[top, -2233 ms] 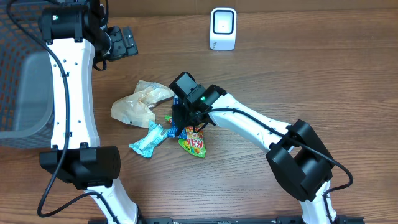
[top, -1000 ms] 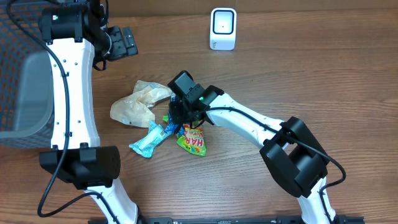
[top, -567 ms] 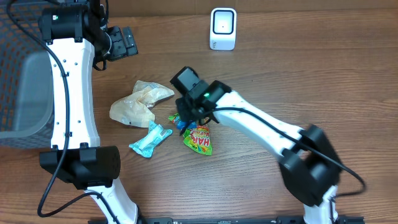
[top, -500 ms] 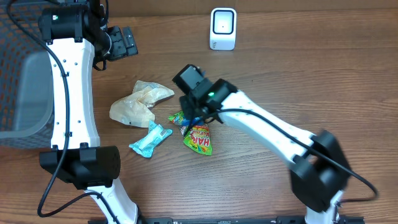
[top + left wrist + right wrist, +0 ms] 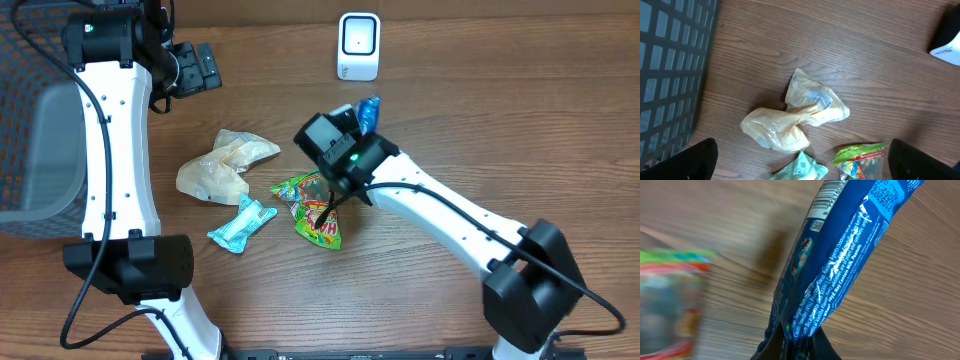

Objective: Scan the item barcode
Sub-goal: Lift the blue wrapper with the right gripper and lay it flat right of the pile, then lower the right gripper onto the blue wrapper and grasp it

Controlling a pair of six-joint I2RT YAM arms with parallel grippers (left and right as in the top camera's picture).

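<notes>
Wood table (image 5: 540,110): R gripper (image 5: 357,124) clamped on blue packet (image 5: 369,108), just lifted off candy pile (image 5: 318,215) toward scanner (image 5: 358,46), top centre. L gripper (image 5: 203,67) gaping, idle. Scan pending.

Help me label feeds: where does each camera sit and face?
Overhead: above the table, facing down; left arm, right arm show.
Left wrist: on the left arm, facing down at the tan bag; own fingertips in bottom corners.
Right wrist: faces along the right gripper, shut on the blue packet.
Shared: tan bag, overhead and left wrist.
</notes>
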